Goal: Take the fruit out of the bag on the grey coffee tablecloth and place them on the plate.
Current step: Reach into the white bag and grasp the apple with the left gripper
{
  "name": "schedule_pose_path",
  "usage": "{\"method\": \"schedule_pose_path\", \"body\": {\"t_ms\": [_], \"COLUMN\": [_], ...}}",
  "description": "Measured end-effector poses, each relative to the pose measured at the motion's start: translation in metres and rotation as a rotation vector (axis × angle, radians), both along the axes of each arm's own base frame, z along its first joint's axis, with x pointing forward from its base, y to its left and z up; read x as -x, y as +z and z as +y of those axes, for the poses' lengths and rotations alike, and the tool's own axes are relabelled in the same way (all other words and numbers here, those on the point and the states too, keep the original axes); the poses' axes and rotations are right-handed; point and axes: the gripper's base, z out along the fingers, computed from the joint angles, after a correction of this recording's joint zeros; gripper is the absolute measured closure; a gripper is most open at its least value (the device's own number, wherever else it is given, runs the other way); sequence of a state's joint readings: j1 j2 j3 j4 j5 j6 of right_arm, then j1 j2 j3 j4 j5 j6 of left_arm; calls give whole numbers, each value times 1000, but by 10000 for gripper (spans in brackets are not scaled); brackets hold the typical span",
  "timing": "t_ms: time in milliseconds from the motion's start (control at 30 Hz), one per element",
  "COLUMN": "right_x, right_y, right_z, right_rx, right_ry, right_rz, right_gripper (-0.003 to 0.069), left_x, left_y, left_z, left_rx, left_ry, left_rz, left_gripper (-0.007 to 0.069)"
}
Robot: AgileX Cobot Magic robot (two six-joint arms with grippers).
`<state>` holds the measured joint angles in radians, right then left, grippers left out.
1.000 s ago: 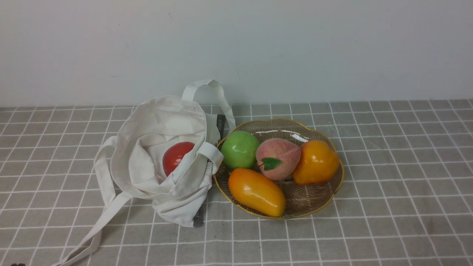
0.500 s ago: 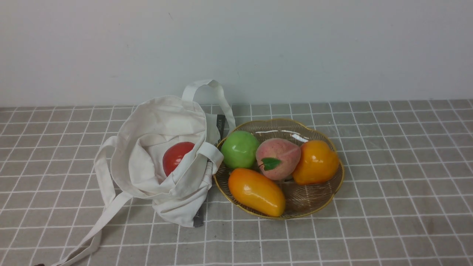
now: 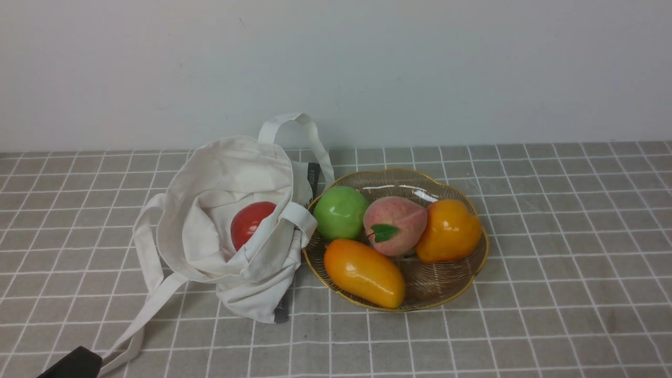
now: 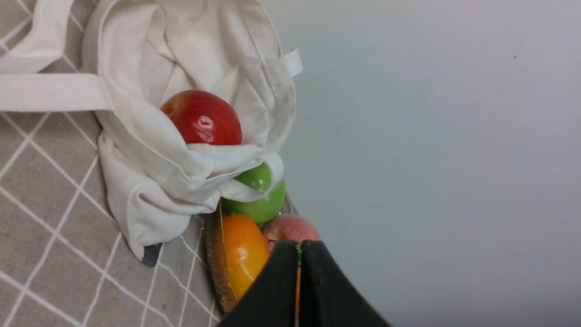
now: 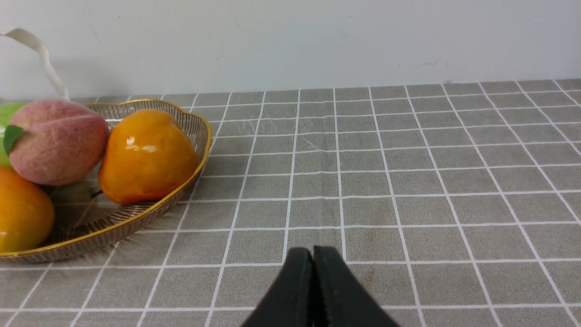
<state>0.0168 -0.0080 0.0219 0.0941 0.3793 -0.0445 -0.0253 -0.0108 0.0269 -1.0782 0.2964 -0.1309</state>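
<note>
The glossy red fruit [image 3: 251, 223] [image 4: 202, 118] lies inside the open off-white bag [image 3: 220, 184] [image 4: 150, 181] on the grey coffee tablecloth [image 3: 551, 236]. The ribbed, gold-rimmed plate [image 3: 475, 273] [image 5: 199, 150] stands against the bag's right side. My left gripper [image 3: 71, 365] [image 4: 300, 247] shows as a dark tip at the front left corner, beside the bag's long strap [image 3: 152, 310]. It is shut and empty, well short of the bag. My right gripper [image 5: 313, 254] is shut over bare cloth to the right of the plate, holding nothing. It is outside the front view.
On the plate lie a green apple [image 3: 340, 212], a fuzzy pink peach [image 3: 395, 218], an orange pear-shaped fruit [image 3: 449, 231] and an orange mango [image 3: 365, 273]. A pale wall [image 3: 420, 68] closes off the back of the table.
My left gripper's dark tip has come up into the front view's bottom left corner, next to the strap. The bag, fruit and plate have not moved.
</note>
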Motion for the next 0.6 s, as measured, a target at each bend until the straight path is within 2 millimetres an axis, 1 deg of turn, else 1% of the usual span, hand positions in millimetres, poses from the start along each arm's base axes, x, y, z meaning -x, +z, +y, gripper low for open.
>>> {"method": "schedule_pose_path", "body": {"t_ms": [67,100,167,233,300,367,400,433,467,500,533,600], "right_x": [0,0,0,0,0,0,0,0,0,0,0,0], "right_y": [0,0,0,0,0,0,0,0,0,0,0,0], "right_z": [0,0,0,0,0,0,0,0,0,0,0,0], "right_rx": [0,0,0,0,0,0,0,0,0,0,0,0], "right_ry": [0,0,0,0,0,0,0,0,0,0,0,0], "right_rz": [0,0,0,0,0,0,0,0,0,0,0,0], "right_gripper": [674,674,674,674,674,674,674,674,674,674,674,674], "left_x": [2,4,8,11,6,-7,-12,-21,-30,-40,-48,-71], "left_y": [11,25,45,74,96,109,110,111,110,106,99,75], "left_z": [-1,-1,-1,-1,-3,-7,-10,-14,-16,-21,-24,-29], "left_rx": [-102,-163,-256,-338,-416,-490,-516,-540,-551,-573,-576,-614], "left_ry": [-18,-24,-21,-13,-26,-92,-134,-200,-249,-345,-417,-627], "left_rz": [-60,-120,-206,-284,-299,-253,-224,-165,-110,-22,59,308], "left_gripper": [632,632,632,632,632,632,632,632,632,632,632,632]}}
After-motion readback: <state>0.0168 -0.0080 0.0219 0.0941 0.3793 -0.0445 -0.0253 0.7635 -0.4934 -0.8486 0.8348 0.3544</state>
